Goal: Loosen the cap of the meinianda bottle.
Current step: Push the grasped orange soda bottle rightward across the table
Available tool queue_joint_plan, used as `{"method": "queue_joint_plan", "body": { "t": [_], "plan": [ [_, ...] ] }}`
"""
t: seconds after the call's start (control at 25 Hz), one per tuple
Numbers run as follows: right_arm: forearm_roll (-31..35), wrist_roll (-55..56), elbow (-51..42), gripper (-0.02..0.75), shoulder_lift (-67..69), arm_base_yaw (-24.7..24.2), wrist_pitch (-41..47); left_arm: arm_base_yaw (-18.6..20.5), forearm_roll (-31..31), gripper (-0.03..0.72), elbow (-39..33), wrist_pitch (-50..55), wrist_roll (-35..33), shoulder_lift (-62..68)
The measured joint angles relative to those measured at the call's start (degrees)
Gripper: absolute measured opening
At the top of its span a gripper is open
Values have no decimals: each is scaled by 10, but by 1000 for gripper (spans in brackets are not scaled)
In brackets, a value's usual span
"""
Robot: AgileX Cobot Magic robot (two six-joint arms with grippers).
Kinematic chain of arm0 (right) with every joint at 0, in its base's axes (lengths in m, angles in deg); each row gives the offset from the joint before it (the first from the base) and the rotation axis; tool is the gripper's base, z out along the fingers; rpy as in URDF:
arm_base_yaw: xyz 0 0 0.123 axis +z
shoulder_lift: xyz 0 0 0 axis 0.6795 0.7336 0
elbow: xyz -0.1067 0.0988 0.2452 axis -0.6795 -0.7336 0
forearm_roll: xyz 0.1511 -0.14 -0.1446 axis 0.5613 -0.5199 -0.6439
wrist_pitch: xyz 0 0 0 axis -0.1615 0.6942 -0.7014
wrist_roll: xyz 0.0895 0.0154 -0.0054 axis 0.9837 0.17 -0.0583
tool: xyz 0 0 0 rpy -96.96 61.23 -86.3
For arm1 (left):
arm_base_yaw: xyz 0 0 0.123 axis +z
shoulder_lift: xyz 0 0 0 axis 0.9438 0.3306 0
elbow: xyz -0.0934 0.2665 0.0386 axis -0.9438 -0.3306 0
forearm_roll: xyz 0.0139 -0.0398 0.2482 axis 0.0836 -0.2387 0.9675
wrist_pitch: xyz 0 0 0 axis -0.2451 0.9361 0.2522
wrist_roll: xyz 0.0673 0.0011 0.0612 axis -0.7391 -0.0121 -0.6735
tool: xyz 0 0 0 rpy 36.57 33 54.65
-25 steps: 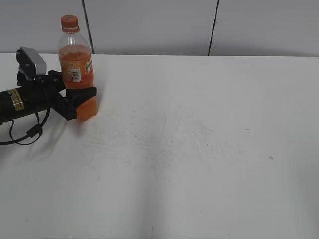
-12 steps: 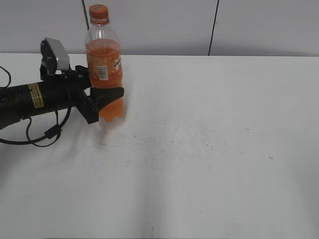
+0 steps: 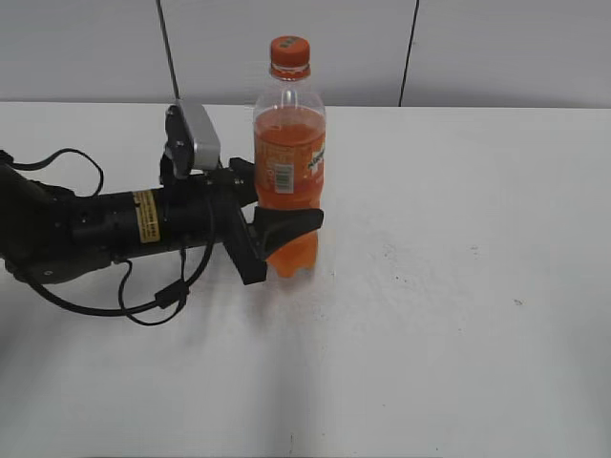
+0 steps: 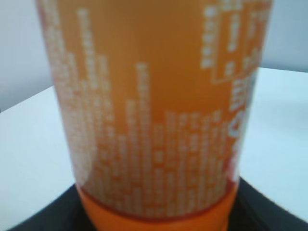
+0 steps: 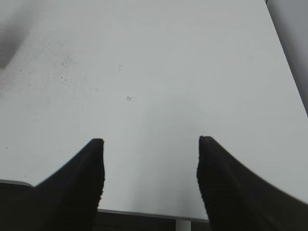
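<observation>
The meinianda bottle (image 3: 287, 162) stands upright, clear plastic with orange drink and an orange label. Its orange cap (image 3: 289, 50) sits on top with a small dark mark. My left gripper (image 3: 283, 221) is shut on the bottle's lower body from the left. In the left wrist view the bottle's label (image 4: 154, 110) fills the frame, and the black jaws show at the bottom corners. My right gripper (image 5: 150, 144) is open and empty over bare table near its edge; it is out of the exterior view.
The white table (image 3: 458, 286) has faint scuff marks around its middle. A grey panelled wall (image 3: 477, 48) runs behind the table's far edge. The left arm's cables (image 3: 143, 305) hang in loops above the table left of the bottle.
My left gripper has carried the bottle from the far left toward the table's middle and nearer the front. The bottle stays upright in the jaws.
</observation>
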Motion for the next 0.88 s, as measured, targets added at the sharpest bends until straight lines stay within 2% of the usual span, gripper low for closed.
{"method": "queue_joint_plan", "body": {
  "t": [0.2, 0.56, 0.88],
  "plan": [
    [0, 0, 0, 459, 0, 0, 0, -21, -2, 397, 0, 0, -3, 0],
    [0, 0, 0, 459, 0, 0, 0, -22, -18, 397, 0, 0, -59, 48],
    [0, 0, 0, 459, 0, 0, 0, -20, -23, 397, 0, -14, -72, 64]
  ]
}}
